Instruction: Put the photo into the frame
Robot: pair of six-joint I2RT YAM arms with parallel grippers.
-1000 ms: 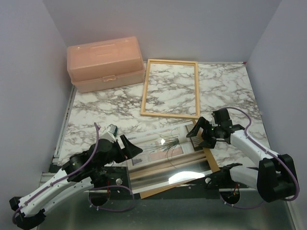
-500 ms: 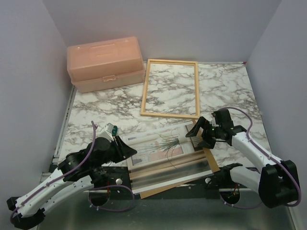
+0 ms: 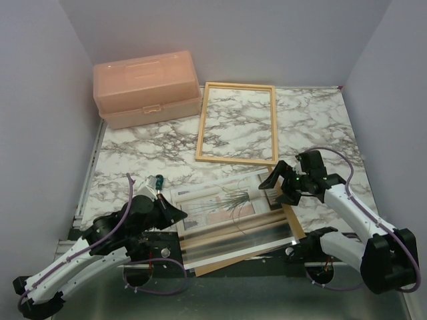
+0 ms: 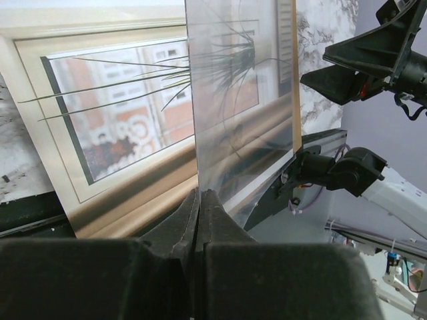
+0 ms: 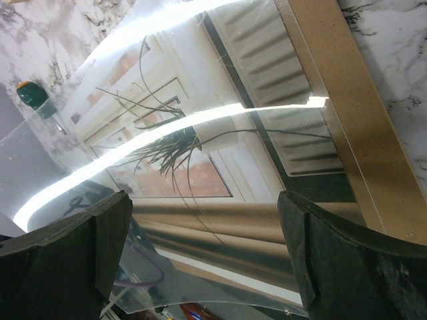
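Note:
The photo (image 3: 210, 200) of a spiky plant lies face up near the front of the table, over a brown backing board (image 3: 295, 225). A clear glass sheet (image 3: 233, 241) covers most of it. My left gripper (image 3: 179, 214) is shut on the left edge of that glass sheet (image 4: 240, 133), and the photo (image 4: 113, 113) shows beside and behind the pane. My right gripper (image 3: 275, 189) hangs open above the photo's right end, nothing between its fingers (image 5: 353, 260). The light-wood frame (image 3: 237, 85) lies empty at the back middle.
A peach toolbox (image 3: 147, 87) stands at the back left, next to the frame. The marble table (image 3: 133, 160) is walled on three sides. The arm bases and purple cables (image 3: 157, 290) sit along the near edge.
My left gripper has closed on the glass sheet's edge and drawn slightly back to the left. The bright glare on the glass has faded. The right gripper has barely moved.

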